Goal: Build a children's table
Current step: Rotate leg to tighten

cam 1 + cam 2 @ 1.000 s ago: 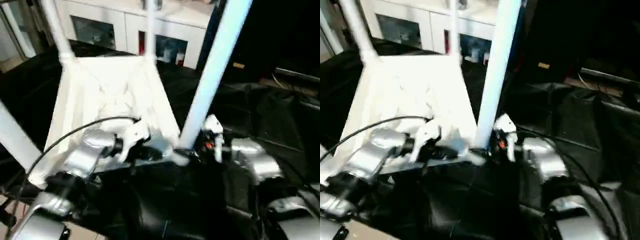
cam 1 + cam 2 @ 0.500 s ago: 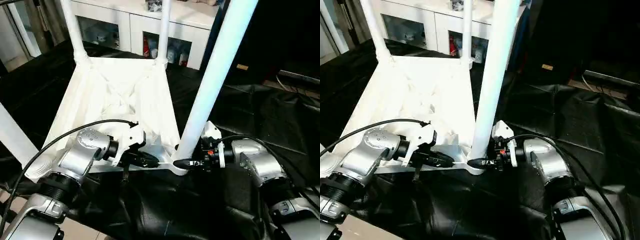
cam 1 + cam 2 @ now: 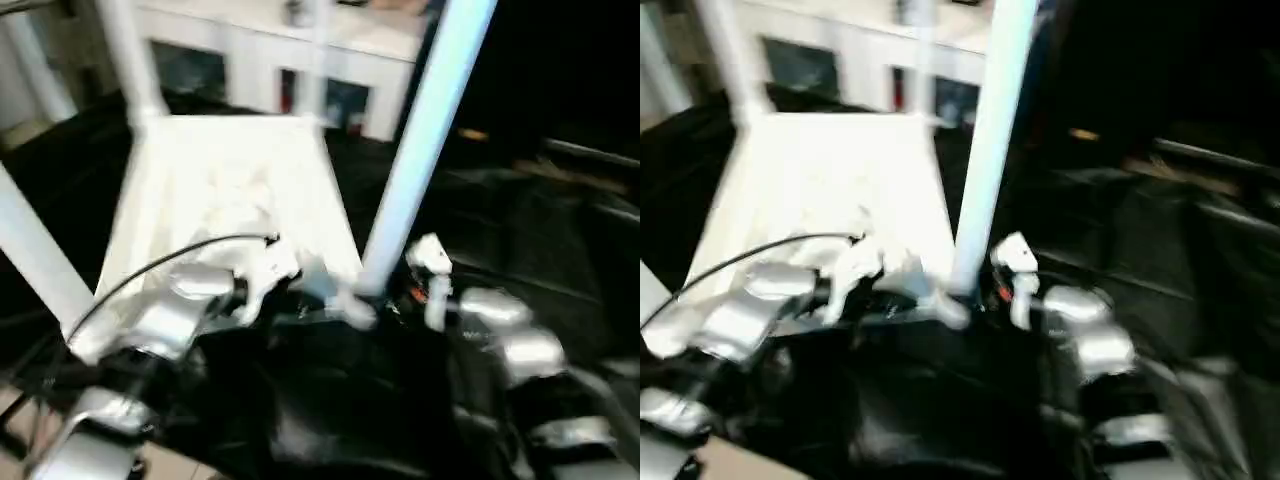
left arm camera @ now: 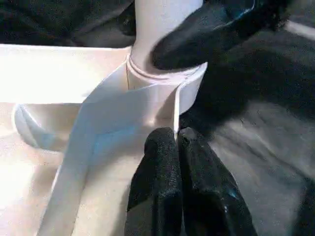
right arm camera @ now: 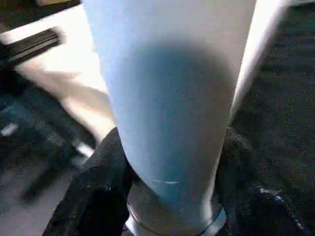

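Note:
The children's table lies upside down on black cloth, its white ribbed underside [image 3: 230,180] facing up. Legs stand in the corner sockets. The near right leg [image 3: 420,130] rises from its socket [image 4: 162,83]. My right gripper [image 5: 170,196] is shut on this leg just above the socket, one black finger [image 5: 93,196] on each side of the tube. My left gripper [image 4: 175,135] is shut, its fingertips pressed against the top's rim right beside that socket. Both grippers meet at this corner: the left gripper [image 3: 300,300] and the right gripper [image 3: 385,300].
Other legs stand at the far left [image 3: 130,60], far right [image 3: 318,50] and near left [image 3: 35,250] corners. A white cabinet with glass doors [image 3: 250,60] stands behind the table. Black cloth [image 3: 520,230] covers the floor to the right. A black cable [image 3: 150,265] arcs over my left forearm.
The whole picture has shaken and shifted with the camera. Both grippers stay at the near right corner, and the table has moved slightly.

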You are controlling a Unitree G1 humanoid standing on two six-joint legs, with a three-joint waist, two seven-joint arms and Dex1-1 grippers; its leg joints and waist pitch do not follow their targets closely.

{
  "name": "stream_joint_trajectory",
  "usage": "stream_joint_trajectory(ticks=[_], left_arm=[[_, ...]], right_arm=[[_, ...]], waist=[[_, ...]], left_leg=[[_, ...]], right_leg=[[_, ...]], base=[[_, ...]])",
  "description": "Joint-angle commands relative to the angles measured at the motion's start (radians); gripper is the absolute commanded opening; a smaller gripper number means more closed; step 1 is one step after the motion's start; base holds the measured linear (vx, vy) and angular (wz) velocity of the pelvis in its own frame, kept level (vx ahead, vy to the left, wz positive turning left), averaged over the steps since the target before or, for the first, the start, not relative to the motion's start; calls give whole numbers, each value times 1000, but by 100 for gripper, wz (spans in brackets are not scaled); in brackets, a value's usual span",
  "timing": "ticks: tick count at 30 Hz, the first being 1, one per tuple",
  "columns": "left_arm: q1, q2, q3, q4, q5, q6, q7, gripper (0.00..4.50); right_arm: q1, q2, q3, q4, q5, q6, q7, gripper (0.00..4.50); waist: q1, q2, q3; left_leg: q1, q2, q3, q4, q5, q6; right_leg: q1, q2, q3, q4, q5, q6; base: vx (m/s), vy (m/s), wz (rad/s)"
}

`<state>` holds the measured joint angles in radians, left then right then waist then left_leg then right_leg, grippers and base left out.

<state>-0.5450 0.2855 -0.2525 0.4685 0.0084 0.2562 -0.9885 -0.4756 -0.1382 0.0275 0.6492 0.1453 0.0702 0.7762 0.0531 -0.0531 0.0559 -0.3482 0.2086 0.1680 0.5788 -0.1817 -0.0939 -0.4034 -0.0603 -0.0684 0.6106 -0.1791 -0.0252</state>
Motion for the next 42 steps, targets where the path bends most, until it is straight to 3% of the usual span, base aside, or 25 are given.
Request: stream_joint_trajectory(ticks=[1, 4, 6, 9, 13, 16, 19, 21, 28, 36, 40, 41, 42], left_arm=[[-48, -72, 6, -47, -19, 3, 60, 0], [-48, -102, 6, -51, -9, 14, 103, 0], [-39, -119, -16, -59, -4, 1, 105, 0], [-36, -119, -26, -61, -1, -6, 96, 0], [-38, -102, -23, -46, 7, -25, 87, 0], [-35, -95, -22, -44, 9, -31, 82, 0], [-30, -80, -26, -48, 11, -36, 73, 0], [-27, -75, -25, -52, 10, -37, 72, 0], [1, -54, -35, -76, -3, -57, 33, 0], [18, -26, -50, -89, -4, -80, -5, 0], [25, -14, -57, -84, 4, -139, -17, 0], [27, -13, -52, -90, -3, -126, -24, 44], [31, -18, -35, -103, -21, -103, -21, 55]], right_arm=[[-1, 82, 30, 84, -20, 55, -104, 210], [-8, 112, 38, 84, -29, 43, -119, 210], [-6, 120, 57, 72, -41, 32, -91, 261], [-9, 118, 50, 75, -34, 20, -86, 284], [-8, 34, 37, 24, -24, 19, -23, 307], [11, -29, 30, -28, -13, 23, 41, 307], [41, -143, -1, -96, 27, 26, 157, 307], [52, -200, -10, -105, 32, 26, 208, 307], [86, -331, -63, -124, 69, 45, 314, 307], [116, -355, -63, -167, 90, 62, 338, 307], [150, -362, -37, -250, 127, 117, 397, 307], [161, -365, -27, -278, 140, 142, 413, 317], [173, -368, -16, -311, 157, 173, 434, 317]], waist=[[1, 10, -56], [-4, 11, -56], [-5, 14, -58], [-6, 16, -61], [-5, 16, -62], [8, 14, -65], [20, 3, -68], [27, 2, -67], [34, -4, -63], [34, -4, -65], [38, -4, -65], [37, -7, -65], [39, -5, -63]], left_leg=[[0, 18, -7, -69, -276, -2], [0, 19, -8, -69, -279, 2], [-1, 20, -6, -69, -276, 10], [0, 22, -5, -69, -265, 17], [-1, 22, -2, -67, -254, 24], [5, 22, 4, -61, -217, 45], [0, 25, 6, -58, -165, 71], [-5, 24, 6, -56, -141, 86], [-6, 19, 6, -54, -171, 83], [-5, 21, 6, -53, -155, 91], [-5, 23, 5, -54, -149, 101], [-5, 24, 5, -54, -152, 99], [-4, 23, 6, -55, -154, 99]], right_leg=[[42, -78, 45, -103, -462, -115], [41, -77, 43, -105, -463, -116], [42, -74, 46, -101, -412, -130], [43, -73, 48, -93, -339, -158], [48, -71, 49, -88, -294, -176], [48, -72, 53, -85, -234, -190], [56, -73, 52, -73, -155, -210], [59, -72, 51, -69, -136, -211], [57, -74, 48, -86, -280, -164], [53, -71, 45, -83, -258, -169], [53, -71, 46, -80, -232, -169], [53, -72, 45, -80, -236, -173], [53, -70, 46, -81, -239, -173]], base=[[0, 0, 0], [0, 0, 0], [0, 0, 0], [0, 0, 0], [0, 0, 0], [0, 0, 0], [0, 0, 0], [0, 0, 0], [0, 0, 0], [0, 0, 0], [0, 0, 0], [0, 0, 0], [0, 0, 0]])
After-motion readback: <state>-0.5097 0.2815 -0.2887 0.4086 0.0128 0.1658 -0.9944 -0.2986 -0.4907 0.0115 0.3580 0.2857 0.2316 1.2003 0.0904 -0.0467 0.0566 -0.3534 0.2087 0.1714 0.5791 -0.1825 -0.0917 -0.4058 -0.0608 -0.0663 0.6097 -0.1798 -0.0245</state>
